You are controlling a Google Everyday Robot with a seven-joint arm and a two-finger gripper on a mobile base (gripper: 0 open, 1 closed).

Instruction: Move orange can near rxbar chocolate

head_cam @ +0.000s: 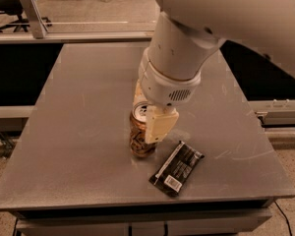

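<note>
The orange can (137,142) stands upright on the grey table (73,132), a little front of centre. My gripper (145,122) comes down over it from the big white arm. One cream finger (160,126) is by the can's right front side and the other finger (139,90) shows behind its silver top, and the gripper is opening around the can. The rxbar chocolate (177,168) lies flat in its black wrapper just to the can's right and front, a short gap from it, with its white barcode patch toward the table's front edge.
The table's front edge (137,200) runs just in front of the bar. A metal rail and frame (34,14) cross behind the table at the left. Another rail (280,117) runs along the right side, with floor below.
</note>
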